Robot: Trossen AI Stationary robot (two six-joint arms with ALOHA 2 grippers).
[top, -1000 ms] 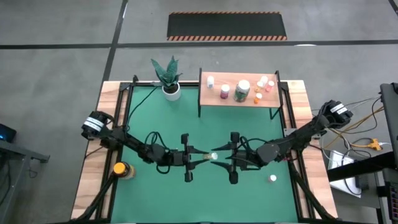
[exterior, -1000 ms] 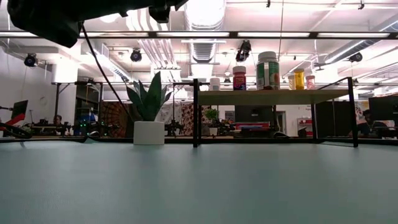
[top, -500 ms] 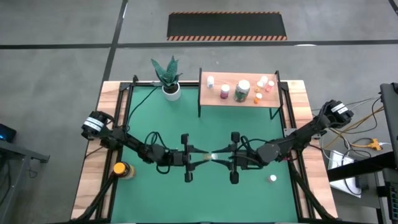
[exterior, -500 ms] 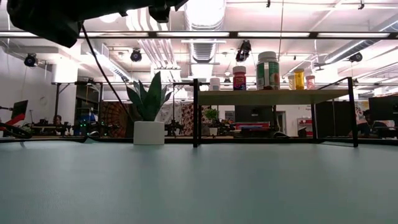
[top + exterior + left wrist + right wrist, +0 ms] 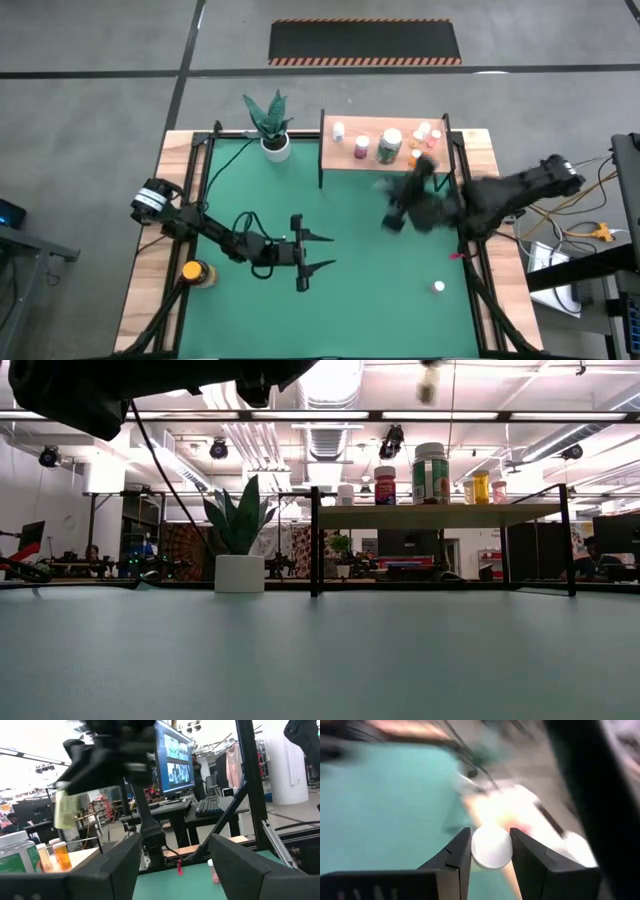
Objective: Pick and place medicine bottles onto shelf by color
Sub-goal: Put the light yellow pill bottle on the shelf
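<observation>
The right gripper grips a white-capped medicine bottle between its two fingers, and hangs blurred at about 2 o'clock from the green mat's centre, just in front of the shelf. The left gripper sits near the mat's centre, jaws spread wide and empty. Several bottles stand on the shelf at 1 o'clock. One small white-capped pink bottle stands at 4 o'clock, and an amber yellow-capped bottle at 8 o'clock.
</observation>
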